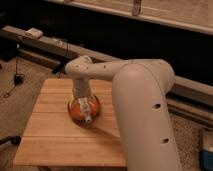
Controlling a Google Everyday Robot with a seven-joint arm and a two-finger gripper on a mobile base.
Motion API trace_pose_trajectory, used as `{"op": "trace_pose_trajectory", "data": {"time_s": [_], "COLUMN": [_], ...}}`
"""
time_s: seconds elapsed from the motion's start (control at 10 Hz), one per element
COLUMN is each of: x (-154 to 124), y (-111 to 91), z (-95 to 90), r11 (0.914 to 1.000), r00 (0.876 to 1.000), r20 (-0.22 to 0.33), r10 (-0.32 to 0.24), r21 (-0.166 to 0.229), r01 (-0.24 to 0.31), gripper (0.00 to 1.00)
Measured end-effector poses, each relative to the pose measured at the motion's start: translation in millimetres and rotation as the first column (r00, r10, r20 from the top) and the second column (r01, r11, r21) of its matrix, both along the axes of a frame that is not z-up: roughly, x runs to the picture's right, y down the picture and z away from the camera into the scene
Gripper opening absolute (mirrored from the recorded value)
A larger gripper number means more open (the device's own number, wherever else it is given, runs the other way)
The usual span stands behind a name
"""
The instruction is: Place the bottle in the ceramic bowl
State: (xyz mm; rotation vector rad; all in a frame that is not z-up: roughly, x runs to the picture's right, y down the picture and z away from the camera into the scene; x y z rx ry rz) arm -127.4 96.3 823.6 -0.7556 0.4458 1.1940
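Orange-red ceramic bowl [83,110] sits on your wooden worktop [55,135]; the end effector [86,111] hangs over it, jaws open. The bottle is released inside the rim.

The claw [85,111] hangs low over the middle of the table [55,135]. The table is a light wooden slatted surface, square in outline, standing on a speckled grey carpeted floor [20,97]. Behind the table, a long dark ledge [45,46] runs diagonally across the room; a small pale device [34,33] rests on it. A black cable [18,70] hangs from the ledge to the floor. Above the ledge the wall is dark, and lighting is dim and warm.
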Motion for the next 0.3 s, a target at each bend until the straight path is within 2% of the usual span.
{"op": "trace_pose_trajectory", "data": {"time_s": [0.3], "x": [-2.4], "y": [1.0], "z": [-0.3], "r11": [1.0], "r00": [1.0], "r20": [0.003], "r10": [-0.002], "r21": [-0.001], "r01": [0.002], "gripper": [0.8]}}
